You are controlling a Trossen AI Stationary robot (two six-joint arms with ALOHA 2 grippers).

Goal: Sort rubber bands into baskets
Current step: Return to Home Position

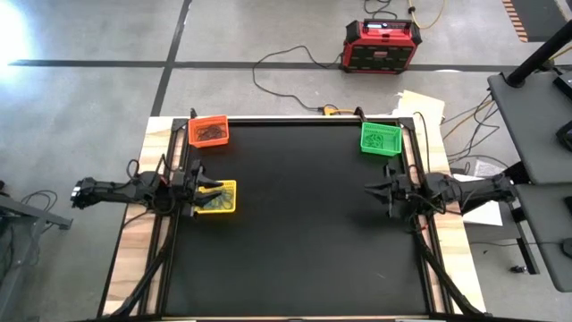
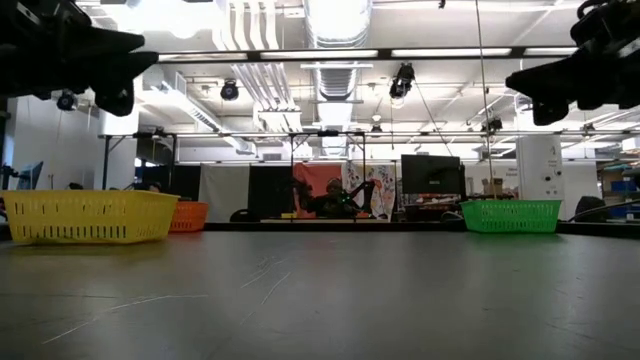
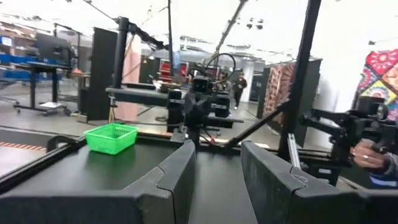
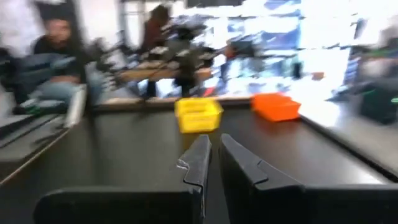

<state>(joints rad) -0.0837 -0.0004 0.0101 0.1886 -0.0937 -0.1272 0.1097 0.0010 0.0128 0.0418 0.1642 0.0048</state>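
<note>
At the left edge of the desk (image 1: 295,241) we see the left pincer (image 3: 219,149) released and empty, hanging above the left side of the yellow basket (image 1: 223,204), which holds dark-looking rubber bands (image 1: 214,199). Toward the far edge, the orange basket (image 1: 208,131) holds dark ones too. We spot no loose bands on the black surface between. Further right, the green basket (image 1: 381,139) carries green ones, and the right pincer (image 4: 215,140) sits at the right edge, all but clenched on nothing. We judge the sorting done and the arms homing; next, each arm need only settle at rest, clear of the baskets.
</note>
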